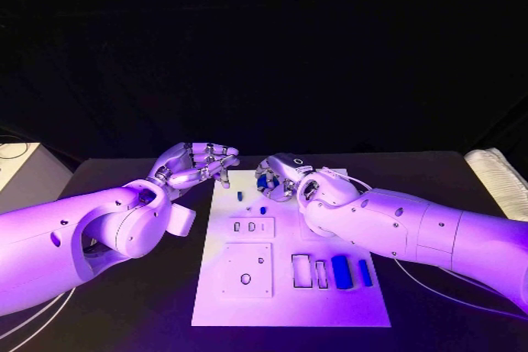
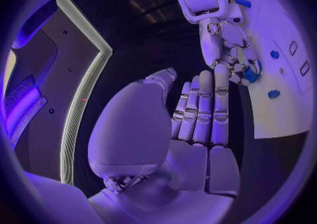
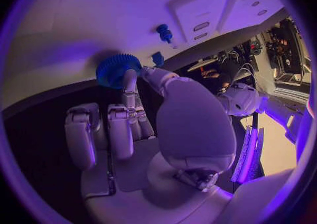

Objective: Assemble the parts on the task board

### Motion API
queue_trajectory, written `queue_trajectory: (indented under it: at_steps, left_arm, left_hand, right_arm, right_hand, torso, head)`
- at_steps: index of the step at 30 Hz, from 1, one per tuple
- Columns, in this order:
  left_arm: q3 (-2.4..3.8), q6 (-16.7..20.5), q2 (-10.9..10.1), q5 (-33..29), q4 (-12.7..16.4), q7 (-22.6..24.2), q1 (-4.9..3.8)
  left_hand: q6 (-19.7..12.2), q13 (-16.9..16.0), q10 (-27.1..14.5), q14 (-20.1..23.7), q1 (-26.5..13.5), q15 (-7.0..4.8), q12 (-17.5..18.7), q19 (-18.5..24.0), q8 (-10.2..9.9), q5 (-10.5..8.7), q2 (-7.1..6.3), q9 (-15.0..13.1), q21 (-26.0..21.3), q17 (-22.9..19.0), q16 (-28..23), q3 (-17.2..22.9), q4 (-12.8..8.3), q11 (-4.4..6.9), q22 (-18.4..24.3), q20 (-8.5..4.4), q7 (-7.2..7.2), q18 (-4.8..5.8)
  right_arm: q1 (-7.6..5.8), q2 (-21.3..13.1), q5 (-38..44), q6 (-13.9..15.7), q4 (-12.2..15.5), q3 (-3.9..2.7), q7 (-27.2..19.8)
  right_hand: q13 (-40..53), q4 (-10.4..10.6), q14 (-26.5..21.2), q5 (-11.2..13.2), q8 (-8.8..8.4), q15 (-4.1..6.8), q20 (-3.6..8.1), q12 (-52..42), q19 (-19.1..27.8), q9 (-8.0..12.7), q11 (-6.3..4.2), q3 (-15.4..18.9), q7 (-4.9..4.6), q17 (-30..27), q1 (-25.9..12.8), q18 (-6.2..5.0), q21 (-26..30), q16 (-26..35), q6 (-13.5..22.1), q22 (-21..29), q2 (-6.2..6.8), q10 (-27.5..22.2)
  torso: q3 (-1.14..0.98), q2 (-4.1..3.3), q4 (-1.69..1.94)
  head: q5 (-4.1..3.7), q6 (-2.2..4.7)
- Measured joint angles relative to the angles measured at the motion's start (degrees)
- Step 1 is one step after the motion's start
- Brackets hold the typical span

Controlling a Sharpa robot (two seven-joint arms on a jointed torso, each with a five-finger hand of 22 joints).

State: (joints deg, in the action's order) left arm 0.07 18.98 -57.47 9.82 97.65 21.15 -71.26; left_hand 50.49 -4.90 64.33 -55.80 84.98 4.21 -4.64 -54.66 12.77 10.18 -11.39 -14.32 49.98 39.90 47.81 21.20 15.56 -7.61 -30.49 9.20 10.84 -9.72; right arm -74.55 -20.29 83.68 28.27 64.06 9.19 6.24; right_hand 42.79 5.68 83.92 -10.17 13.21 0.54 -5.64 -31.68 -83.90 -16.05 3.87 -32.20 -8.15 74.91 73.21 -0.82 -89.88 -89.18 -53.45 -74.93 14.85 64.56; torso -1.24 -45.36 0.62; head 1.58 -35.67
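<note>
The white task board lies in the middle of the table. Over its far edge my right hand pinches a blue toothed gear between thumb and a finger; the gear hangs just above the board. The same hand and gear show in the left wrist view. My left hand hovers by the board's far left corner, fingers partly bent and side by side, holding nothing. A blue peg stands on the board, with a small blue piece near it.
Two raised white plates with slots sit on the board's left half. Two empty rectangular slots lie beside two blue bars at the right. Small blue pieces stand near the far edge.
</note>
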Motion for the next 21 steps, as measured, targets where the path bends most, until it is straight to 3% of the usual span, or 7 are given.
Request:
queue_trajectory:
  at_steps: [21]
  left_arm:
    - [0.0,0.01,-0.02,0.0,-0.02,-0.05,0.0]
  left_hand:
    - [0.0,0.0,0.0,0.0,0.0,0.0,0.0,0.0,0.0,0.0,0.0,-0.04,0.0,0.0,0.0,0.0,0.0,0.0,0.01,0.0,0.0,0.0]
  right_arm:
    - [0.27,0.02,-1.77,-0.01,1.58,0.15,-2.08]
  right_hand:
    - [-0.94,-0.47,0.0,0.0,0.0,0.0,0.0,0.84,0.0,-0.2,-0.31,-0.47,-0.13,0.0,-0.23,0.0,0.0,0.0,-0.18,0.02,-0.23,-0.33]
  torso:
    - [-0.01,-0.02,0.0]
  head:
    - [0.13,-0.13]
